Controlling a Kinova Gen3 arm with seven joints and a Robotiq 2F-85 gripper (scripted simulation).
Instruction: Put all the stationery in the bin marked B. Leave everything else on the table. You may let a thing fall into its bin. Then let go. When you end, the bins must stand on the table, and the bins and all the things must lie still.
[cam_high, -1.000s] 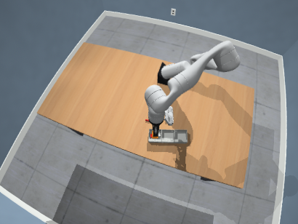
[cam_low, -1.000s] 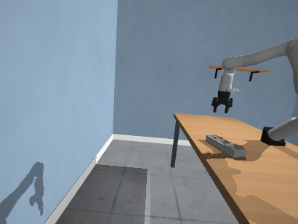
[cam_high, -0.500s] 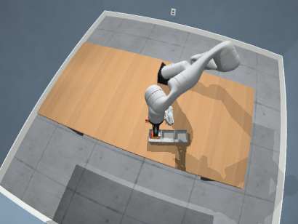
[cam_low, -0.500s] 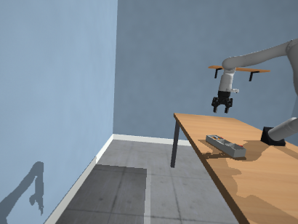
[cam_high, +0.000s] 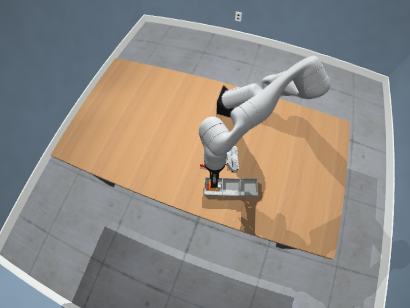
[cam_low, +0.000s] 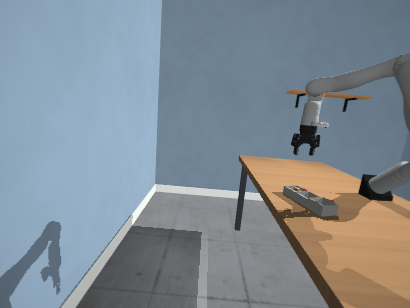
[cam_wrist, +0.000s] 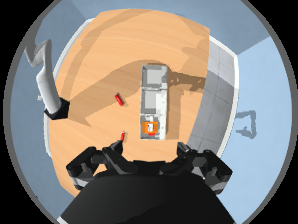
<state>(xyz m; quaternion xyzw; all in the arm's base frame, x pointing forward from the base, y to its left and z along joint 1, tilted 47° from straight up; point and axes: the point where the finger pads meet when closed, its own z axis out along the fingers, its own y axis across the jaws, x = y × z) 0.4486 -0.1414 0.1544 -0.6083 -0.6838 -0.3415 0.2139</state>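
Note:
A grey row of bins (cam_high: 232, 188) stands near the table's front edge; it also shows in the exterior view (cam_low: 310, 200) and the wrist view (cam_wrist: 152, 103). An orange thing (cam_wrist: 150, 125) lies in the end compartment nearest the gripper, seen from above too (cam_high: 212, 187). I cannot read the bin letters. My gripper (cam_low: 305, 149) hangs high above that end of the bins, open and empty; its fingers show at the bottom of the wrist view (cam_wrist: 149, 163). A small red thing (cam_wrist: 119, 99) lies on the table beside the bins, and another red bit (cam_wrist: 121, 137) lies close to the left finger.
The arm's black base (cam_low: 375, 187) stands at the back of the wooden table. A small shelf (cam_low: 330, 95) hangs on the far wall. A white part juts from the arm's wrist. The table's front edge is just past the bins.

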